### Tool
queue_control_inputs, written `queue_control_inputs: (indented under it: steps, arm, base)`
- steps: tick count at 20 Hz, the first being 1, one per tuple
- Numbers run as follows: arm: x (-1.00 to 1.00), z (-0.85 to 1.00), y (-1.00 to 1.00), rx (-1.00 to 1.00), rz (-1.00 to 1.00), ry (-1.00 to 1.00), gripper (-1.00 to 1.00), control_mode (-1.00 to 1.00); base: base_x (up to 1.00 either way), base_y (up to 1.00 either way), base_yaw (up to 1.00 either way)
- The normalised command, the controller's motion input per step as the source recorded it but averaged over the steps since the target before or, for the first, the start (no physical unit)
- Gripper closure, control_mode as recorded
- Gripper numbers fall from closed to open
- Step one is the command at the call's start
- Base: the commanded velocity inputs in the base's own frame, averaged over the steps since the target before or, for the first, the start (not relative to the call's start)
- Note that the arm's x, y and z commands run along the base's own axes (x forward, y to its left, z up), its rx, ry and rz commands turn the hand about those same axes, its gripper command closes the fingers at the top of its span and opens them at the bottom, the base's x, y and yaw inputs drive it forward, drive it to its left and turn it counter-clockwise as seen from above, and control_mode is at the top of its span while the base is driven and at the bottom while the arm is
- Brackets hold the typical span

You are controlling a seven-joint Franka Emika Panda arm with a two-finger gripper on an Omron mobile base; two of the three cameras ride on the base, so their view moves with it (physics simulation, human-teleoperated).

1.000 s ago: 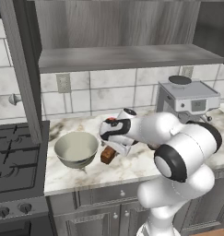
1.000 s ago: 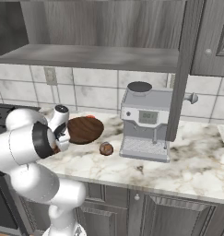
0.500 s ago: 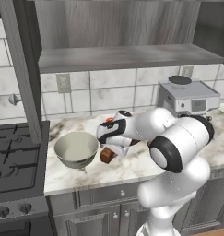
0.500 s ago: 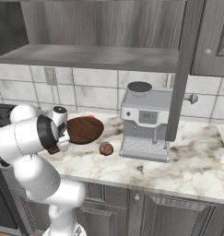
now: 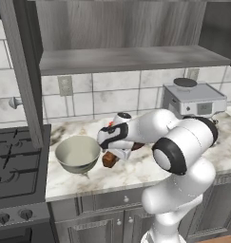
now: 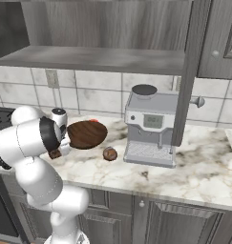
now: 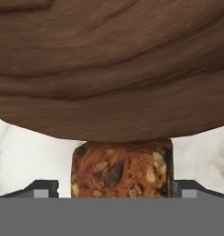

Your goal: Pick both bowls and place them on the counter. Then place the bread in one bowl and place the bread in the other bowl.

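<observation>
The hand (image 7: 114, 189) has dropped, open, around the bread (image 7: 121, 169).

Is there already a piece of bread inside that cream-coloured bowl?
No, the cream bowl shows a bare pale inside, and the seeded bread lies on the counter beside it.

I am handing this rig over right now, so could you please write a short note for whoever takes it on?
Gripper: open, low over the counter, its tips either side of a seeded brown bread piece; not closed on it yet.
Cream bowl: on the counter beside the stove, no bread visible in it.
Wooden bowl: on the counter just behind that bread piece, no bread visible in it.
Second bread, a round brown roll: on the counter between the wooden bowl and the coffee machine.
Done: both bowls are on the counter.
Left: grasp this bread, drop it in one bowl, then put the roll in the other.
</observation>
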Motion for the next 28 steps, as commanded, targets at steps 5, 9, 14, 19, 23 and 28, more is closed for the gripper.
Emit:
queue_control_inputs:
  steps: [5, 9, 14, 19, 23, 28]
  arm:
    - [-0.24, -0.18, 0.01, -0.05, 0.0, 0.0, 1.0, -1.0]
    - [-0.26, -0.05, 0.0, -0.01, 0.0, 0.0, 1.0, -1.0]
    - [-0.28, 0.12, -0.02, 0.0, 0.0, -0.05, 1.0, -1.0]
    - [-0.25, 0.33, -0.02, 0.0, 0.0, -0.1, 1.0, -1.0]
    - [-0.1, 0.42, -0.04, 0.0, 0.0, -0.05, 1.0, -1.0]
    - [0.0, 0.39, -0.12, 0.0, 0.0, 0.0, 1.0, -1.0]
  base:
    - [0.0, 0.0, 0.0]
    - [0.0, 0.0, 0.0]
    - [0.0, 0.0, 0.0]
    - [0.0, 0.0, 0.0]
    - [0.0, 0.0, 0.0]
    - [0.0, 0.0, 0.0]
